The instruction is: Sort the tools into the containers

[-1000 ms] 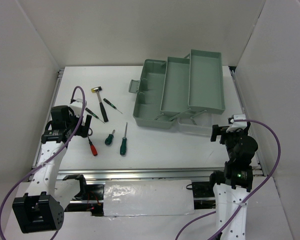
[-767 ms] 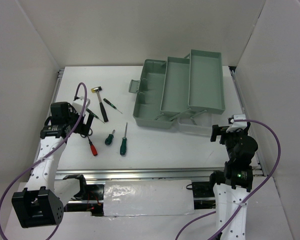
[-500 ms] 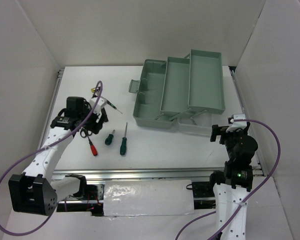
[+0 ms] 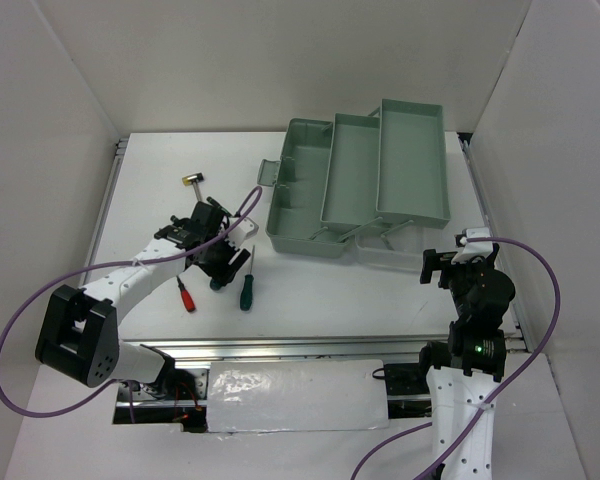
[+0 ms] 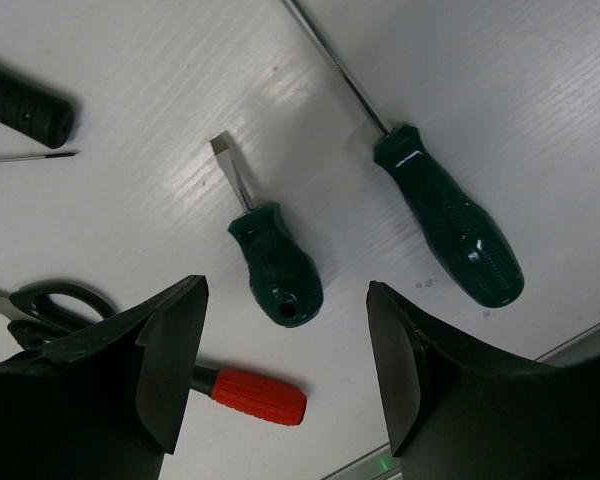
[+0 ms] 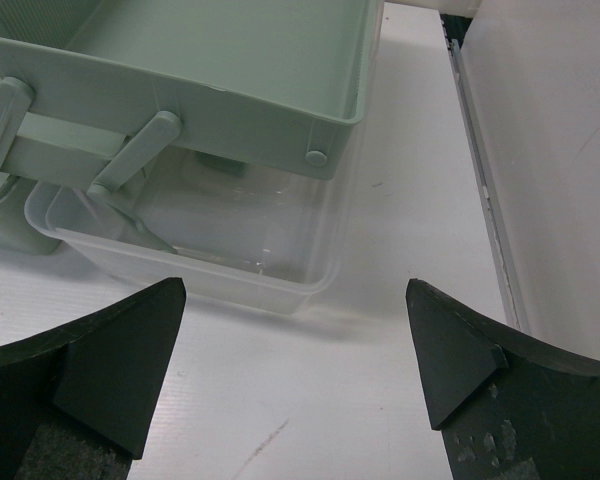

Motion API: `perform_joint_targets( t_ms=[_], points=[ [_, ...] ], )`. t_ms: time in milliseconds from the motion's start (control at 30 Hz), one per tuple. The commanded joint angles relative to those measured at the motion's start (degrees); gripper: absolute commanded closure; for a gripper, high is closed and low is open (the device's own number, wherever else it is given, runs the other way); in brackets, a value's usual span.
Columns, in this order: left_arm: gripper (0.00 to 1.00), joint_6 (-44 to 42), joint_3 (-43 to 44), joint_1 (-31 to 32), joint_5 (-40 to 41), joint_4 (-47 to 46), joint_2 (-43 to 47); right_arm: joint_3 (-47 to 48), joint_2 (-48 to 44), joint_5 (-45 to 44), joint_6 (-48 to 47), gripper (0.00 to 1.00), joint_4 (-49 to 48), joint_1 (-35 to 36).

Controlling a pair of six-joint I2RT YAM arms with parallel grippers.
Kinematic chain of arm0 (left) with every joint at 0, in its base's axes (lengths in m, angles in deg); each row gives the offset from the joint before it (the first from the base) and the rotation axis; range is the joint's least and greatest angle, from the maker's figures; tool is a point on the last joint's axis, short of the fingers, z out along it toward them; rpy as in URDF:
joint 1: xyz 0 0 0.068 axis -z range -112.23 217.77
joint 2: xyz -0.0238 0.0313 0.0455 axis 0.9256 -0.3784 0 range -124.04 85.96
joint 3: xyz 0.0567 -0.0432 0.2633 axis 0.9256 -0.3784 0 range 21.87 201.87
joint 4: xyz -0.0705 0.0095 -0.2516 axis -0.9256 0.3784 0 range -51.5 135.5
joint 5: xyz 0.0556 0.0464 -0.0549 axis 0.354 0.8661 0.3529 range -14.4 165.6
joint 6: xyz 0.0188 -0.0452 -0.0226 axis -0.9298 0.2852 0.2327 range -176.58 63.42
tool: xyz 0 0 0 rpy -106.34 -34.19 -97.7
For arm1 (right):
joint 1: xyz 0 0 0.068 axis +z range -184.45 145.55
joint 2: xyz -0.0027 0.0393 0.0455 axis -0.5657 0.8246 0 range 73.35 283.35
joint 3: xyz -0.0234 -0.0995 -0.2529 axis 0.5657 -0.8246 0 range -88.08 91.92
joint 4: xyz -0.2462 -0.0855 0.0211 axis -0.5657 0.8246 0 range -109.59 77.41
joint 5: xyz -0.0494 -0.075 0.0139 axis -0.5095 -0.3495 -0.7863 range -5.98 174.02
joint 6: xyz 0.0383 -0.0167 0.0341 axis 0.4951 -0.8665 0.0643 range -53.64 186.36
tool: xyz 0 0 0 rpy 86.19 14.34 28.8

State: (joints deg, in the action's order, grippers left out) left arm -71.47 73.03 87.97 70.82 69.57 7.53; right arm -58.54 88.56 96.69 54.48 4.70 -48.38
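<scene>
My left gripper (image 4: 220, 264) is open and empty, low over the tools; in the left wrist view (image 5: 285, 365) it hangs just above a stubby green-handled screwdriver (image 5: 275, 268). A long green-handled screwdriver (image 5: 450, 232) lies to its right, also in the top view (image 4: 246, 289). A red-handled screwdriver (image 5: 257, 396) lies between the fingers, and shows in the top view (image 4: 185, 297). Black scissors (image 5: 52, 298) and the hammer's black handle (image 5: 25, 105) lie at the left. The sage-green toolbox (image 4: 360, 180) stands open at the back right. My right gripper (image 4: 435, 266) is open and empty near it.
A clear plastic tray (image 6: 210, 235) sits under the toolbox's green tray (image 6: 210, 75), just ahead of my right gripper (image 6: 295, 375). The hammer's yellowish head (image 4: 191, 181) lies behind the left arm. A metal rail (image 4: 280, 345) runs along the table's near edge.
My left arm has swung from the table's left edge rightward over the tools, and its gripper now hangs above the stubby green screwdriver. The right arm has not moved.
</scene>
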Motion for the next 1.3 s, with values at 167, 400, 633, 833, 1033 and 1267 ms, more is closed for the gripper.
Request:
perform_joint_targets(
  t_ms=[167, 400, 633, 833, 1033, 1267],
  points=[
    [0.23, 2.94, -0.18, 3.44, 4.42, -0.57, -4.08, 1.22, 0.62, 0.34, -0.34, 0.00, -0.47, -0.39],
    [0.26, 4.61, 1.58, 3.26, 4.43, -0.31, -8.49, 0.87, 0.62, -0.53, -0.34, 0.00, -0.65, -0.39],
    [0.43, 5.49, 3.42, 2.73, 4.51, 1.18, -10.86, 0.78, 0.79, -0.10, -0.51, 0.00, -0.74, -0.39],
    [0.59, 6.02, 5.18, 0.80, 3.81, 2.24, -14.64, 0.87, 0.97, -0.19, -0.43, 0.00, -0.74, -0.39],
    [0.57, 6.20, 6.85, -0.78, 2.76, 3.64, -17.81, 1.13, 0.62, -0.36, -0.16, 0.00, -0.83, -0.39],
    [1.00, 4.17, 12.90, -7.10, -8.48, 8.74, -8.62, 2.72, -1.31, 2.98, -1.22, 0.00, 1.46, -0.39]
  ],
)
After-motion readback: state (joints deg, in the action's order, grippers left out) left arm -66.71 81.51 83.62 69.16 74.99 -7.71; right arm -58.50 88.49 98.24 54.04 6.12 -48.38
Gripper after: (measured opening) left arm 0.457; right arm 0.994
